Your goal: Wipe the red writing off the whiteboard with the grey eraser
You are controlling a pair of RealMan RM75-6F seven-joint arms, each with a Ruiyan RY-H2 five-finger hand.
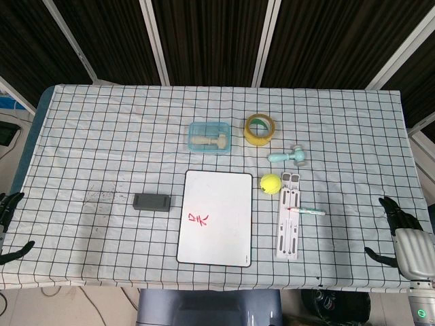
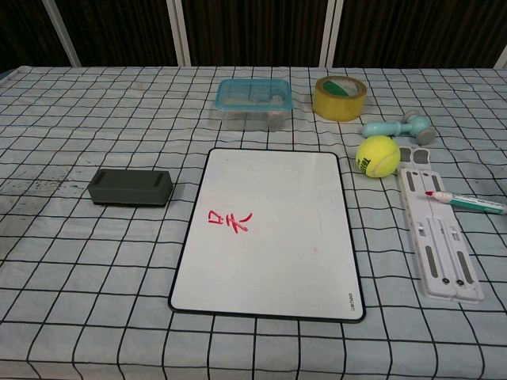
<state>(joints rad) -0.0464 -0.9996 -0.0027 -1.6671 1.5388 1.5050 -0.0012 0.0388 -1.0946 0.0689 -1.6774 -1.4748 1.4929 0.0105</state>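
Note:
A white board [image 1: 216, 217] [image 2: 269, 229] with a dark rim lies flat at the table's front middle. Red writing [image 1: 199, 219] [image 2: 229, 221] sits on its left half. The grey eraser [image 1: 151, 202] [image 2: 130, 187] rests on the cloth just left of the board, untouched. In the head view my left hand [image 1: 8, 216] shows at the far left edge, fingers apart and holding nothing. At the far right edge my right hand [image 1: 402, 232] also hangs with fingers spread, empty. Neither hand appears in the chest view.
Behind the board stand a blue lidded box [image 1: 209, 137] [image 2: 253, 100] and a yellow tape roll [image 1: 261, 128] [image 2: 339, 97]. To its right lie a tennis ball [image 1: 270, 183] [image 2: 377, 155], a teal toy [image 1: 289, 157] [image 2: 400, 127], a white folding stand [image 1: 289, 217] [image 2: 438, 229] and a marker [image 1: 306, 211] [image 2: 466, 203].

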